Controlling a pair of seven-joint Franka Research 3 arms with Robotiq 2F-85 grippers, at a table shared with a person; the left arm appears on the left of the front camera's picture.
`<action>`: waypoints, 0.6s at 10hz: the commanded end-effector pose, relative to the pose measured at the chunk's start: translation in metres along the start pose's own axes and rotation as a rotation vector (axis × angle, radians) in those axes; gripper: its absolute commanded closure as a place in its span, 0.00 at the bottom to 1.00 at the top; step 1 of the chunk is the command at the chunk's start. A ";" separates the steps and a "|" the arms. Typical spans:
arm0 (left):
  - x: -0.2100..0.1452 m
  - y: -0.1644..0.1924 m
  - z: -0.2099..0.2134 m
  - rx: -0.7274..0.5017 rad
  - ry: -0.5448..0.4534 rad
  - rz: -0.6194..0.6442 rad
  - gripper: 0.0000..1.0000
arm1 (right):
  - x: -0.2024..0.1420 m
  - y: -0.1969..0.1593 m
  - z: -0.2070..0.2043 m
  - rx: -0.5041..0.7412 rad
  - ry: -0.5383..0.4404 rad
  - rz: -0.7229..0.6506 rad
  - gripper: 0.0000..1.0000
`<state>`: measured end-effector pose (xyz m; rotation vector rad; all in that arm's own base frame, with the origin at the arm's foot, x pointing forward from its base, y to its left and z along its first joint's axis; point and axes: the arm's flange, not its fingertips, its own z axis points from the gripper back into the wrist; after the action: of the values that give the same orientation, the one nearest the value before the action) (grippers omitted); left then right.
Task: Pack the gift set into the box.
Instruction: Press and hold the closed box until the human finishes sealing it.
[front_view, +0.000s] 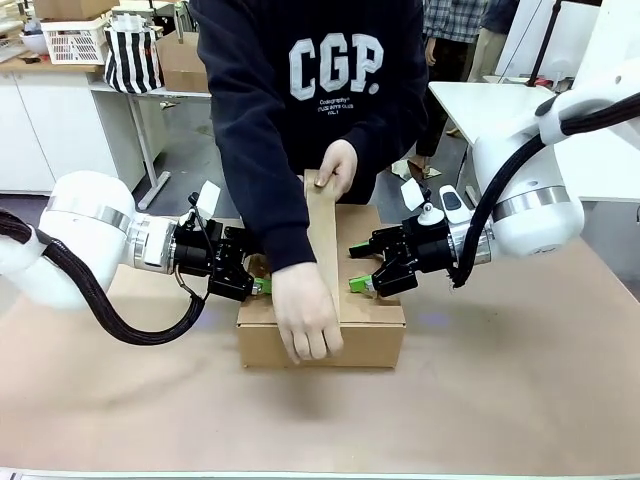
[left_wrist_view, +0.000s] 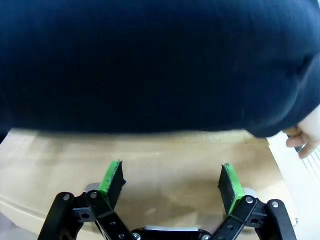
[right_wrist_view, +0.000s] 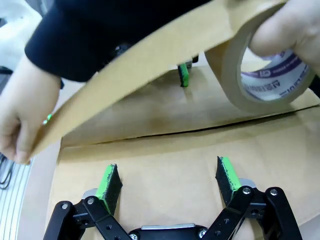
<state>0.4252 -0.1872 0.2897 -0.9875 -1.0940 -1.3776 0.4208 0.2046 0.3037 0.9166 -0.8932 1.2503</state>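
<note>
Both jaws are standing spread on the closed corrugated box (front_view: 370, 330): left gripper (front_view: 252, 280) and right gripper (front_view: 372, 276) are flanking matte brown tape (right_wrist_view: 150, 70) stretching from its roll (right_wrist_view: 265, 85).

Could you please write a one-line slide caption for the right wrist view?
Open right gripper rests on the closed box flaps while a person stretches brown tape from a roll.

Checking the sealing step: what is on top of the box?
Both open grippers, left and right, press the box flaps shut; a person stretches brown tape across the seam. Contents are hidden.
</note>
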 end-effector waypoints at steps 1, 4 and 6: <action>-0.002 -0.001 0.001 -0.009 0.003 -0.011 0.00 | -0.002 0.003 -0.001 -0.010 0.012 0.000 0.00; -0.002 -0.001 0.001 -0.009 0.003 -0.011 0.00 | -0.002 0.003 -0.001 -0.010 0.012 0.000 0.00; -0.002 -0.001 0.001 -0.009 0.003 -0.011 0.00 | -0.002 0.003 -0.001 -0.010 0.012 0.000 0.00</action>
<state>0.4251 -0.1874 0.2897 -0.9879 -1.0938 -1.3780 0.4208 0.2045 0.3037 0.9165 -0.8932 1.2502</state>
